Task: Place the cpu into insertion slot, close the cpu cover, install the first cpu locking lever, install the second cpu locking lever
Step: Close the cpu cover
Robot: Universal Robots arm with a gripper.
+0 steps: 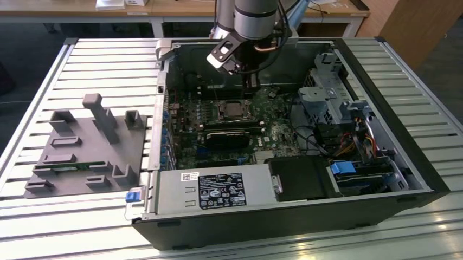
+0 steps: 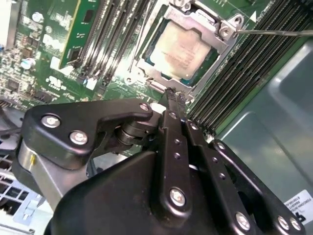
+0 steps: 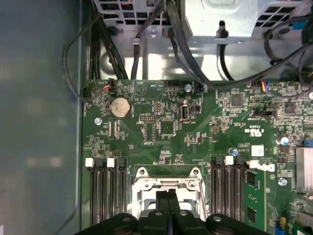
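In the exterior view, the gripper [image 1: 250,85] hangs inside the open computer case [image 1: 289,227], above the motherboard [image 1: 217,135]. In the second wrist view, the cpu [image 2: 182,46] lies framed by the lowered cpu cover [image 2: 205,19]. In the first wrist view, the fingers are pressed together and empty at the cover's edge.

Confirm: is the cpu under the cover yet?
Yes, in the second wrist view the cover lies over the cpu, whose pale face shows through its window.
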